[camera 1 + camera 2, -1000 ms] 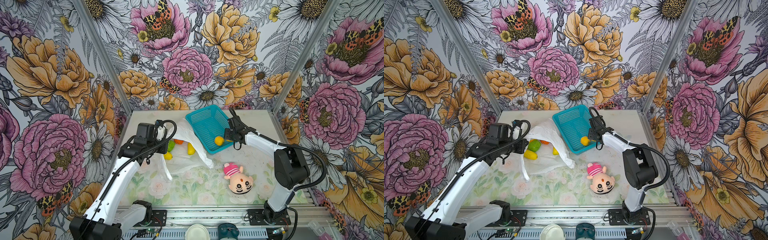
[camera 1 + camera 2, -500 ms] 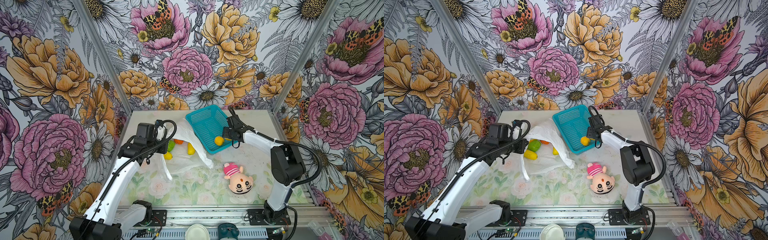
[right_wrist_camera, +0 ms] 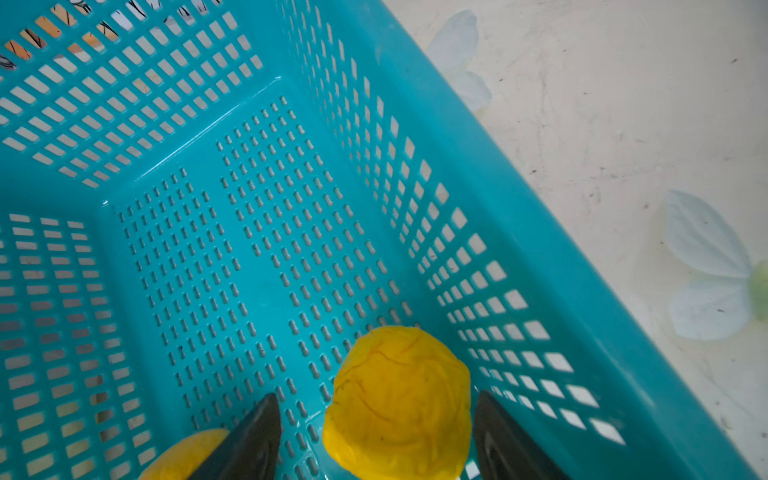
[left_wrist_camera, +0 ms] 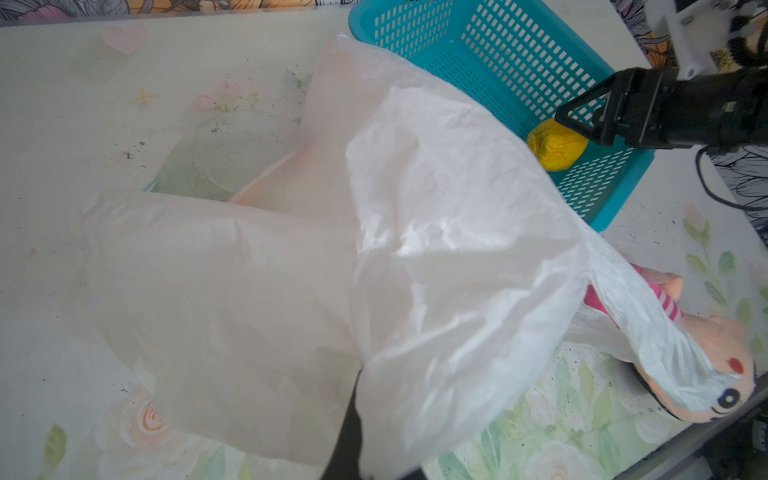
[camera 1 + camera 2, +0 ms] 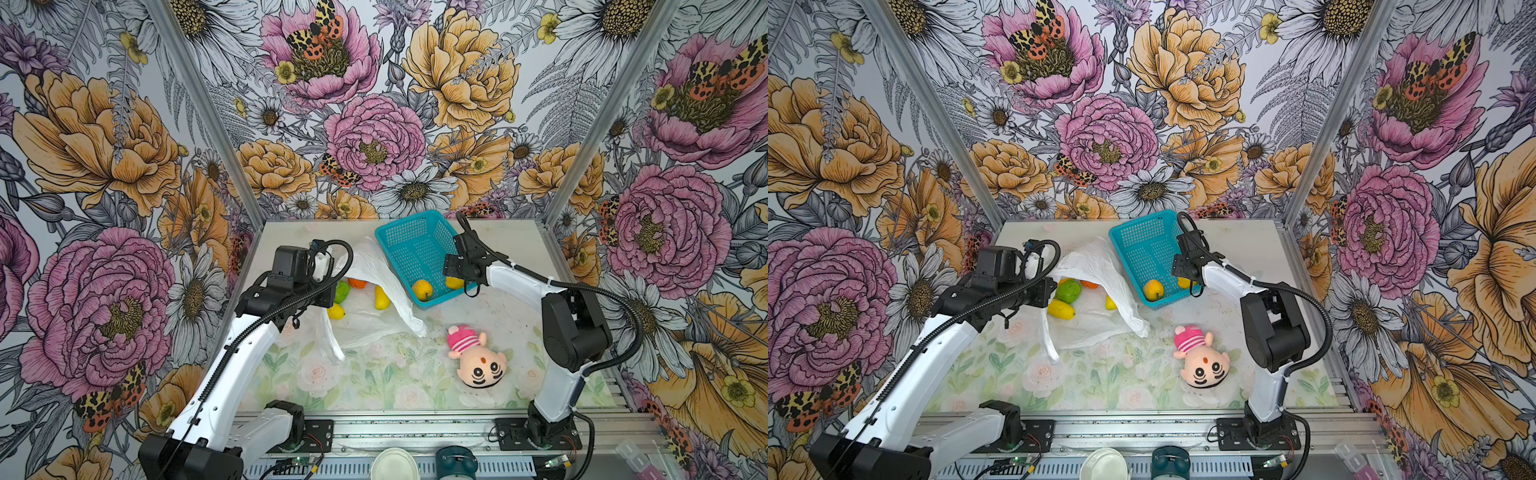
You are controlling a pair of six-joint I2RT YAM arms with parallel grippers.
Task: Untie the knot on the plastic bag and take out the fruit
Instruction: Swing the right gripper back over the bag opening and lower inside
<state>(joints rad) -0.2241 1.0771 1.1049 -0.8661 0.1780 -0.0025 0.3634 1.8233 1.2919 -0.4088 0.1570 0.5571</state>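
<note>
No legible text, no labels or brands, no numbers or signs

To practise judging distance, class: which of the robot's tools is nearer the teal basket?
Right. The right tool hangs open inside the teal basket, straddling a yellow fruit; the left tool is outside it, shut on the plastic bag.

On the floral-printed table [image 5: 374, 386], the thin, crinkly white plastic bag [image 5: 370, 266] lies left of centre. Its far-right side leans on the teal mesh plastic basket [image 5: 415, 245] at the far middle. Four small glossy toy fruits [image 5: 381, 298] lie on the bag's lower sheet, under its raised upper sheet. Two more round yellow ones [image 5: 422, 289] lie in the basket's near end. The pink-striped plush doll [image 5: 478, 361] lies to the near right of the bag, before the basket.
</note>
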